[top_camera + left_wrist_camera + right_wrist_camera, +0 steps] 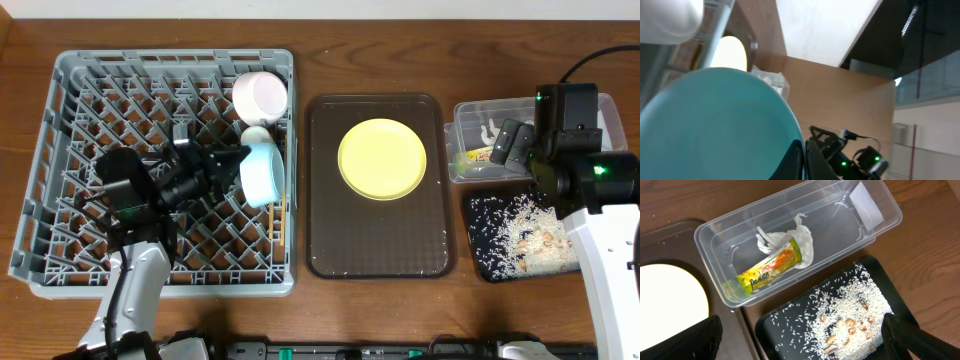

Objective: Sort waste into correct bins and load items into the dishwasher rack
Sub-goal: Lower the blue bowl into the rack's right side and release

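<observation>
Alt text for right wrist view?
Clear plastic tub holds a green-and-orange snack wrapper and crumpled white tissue. Below it, a black tray carries rice scraps; yellow plate at left edge, right gripper's fingers apart in the bottom corners.

A brown wooden table [400, 50] borders a white wall [300, 8] at its far edge.

Overhead faces straight down; left gripper holds the blue bowl [715, 125], right wrist overlooks the tub [836, 224].
</observation>
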You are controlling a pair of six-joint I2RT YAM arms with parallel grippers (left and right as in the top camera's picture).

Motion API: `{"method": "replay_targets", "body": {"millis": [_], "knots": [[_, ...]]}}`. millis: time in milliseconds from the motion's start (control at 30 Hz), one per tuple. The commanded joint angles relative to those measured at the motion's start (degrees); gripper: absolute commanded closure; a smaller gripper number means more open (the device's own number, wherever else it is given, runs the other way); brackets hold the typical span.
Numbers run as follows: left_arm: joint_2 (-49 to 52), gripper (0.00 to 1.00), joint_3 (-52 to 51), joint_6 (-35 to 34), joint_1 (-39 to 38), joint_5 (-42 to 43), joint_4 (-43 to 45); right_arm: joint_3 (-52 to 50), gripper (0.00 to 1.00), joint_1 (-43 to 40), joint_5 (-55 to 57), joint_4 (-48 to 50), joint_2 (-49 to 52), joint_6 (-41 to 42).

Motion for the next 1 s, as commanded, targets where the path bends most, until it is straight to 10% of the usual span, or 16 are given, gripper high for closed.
{"method": "replay_targets", "body": {"millis": [0,500,600,733,967], "knots": [[0.3,0.94,-0.9,-3.9,-0.5,1.4,0.8,0.2,0.01,0.0,0.9,-0.1,-0.3,-0.4],[0.3,0.9,-8.0,3.2,-0.7,-8.8,1.4,0.2,0.01,0.0,0.9,-0.1,-0.3,-0.4],[0.3,0.83,-8.0,3.6,0.1,-9.1,7.0,0.2,0.01,0.0,0.9,-0.1,-0.3,-0.4],[0.3,0.34,-7.4,3.5,2.4,-7.9,17.2,0.2,0.01,0.0,0.9,-0.1,-0.3,-0.4],[0.3,0.26,-6.5,3.4,7.8,-4.6,17.8,0.2,0.01,0.0,0.9,-0.1,-0.3,-0.4]]}}
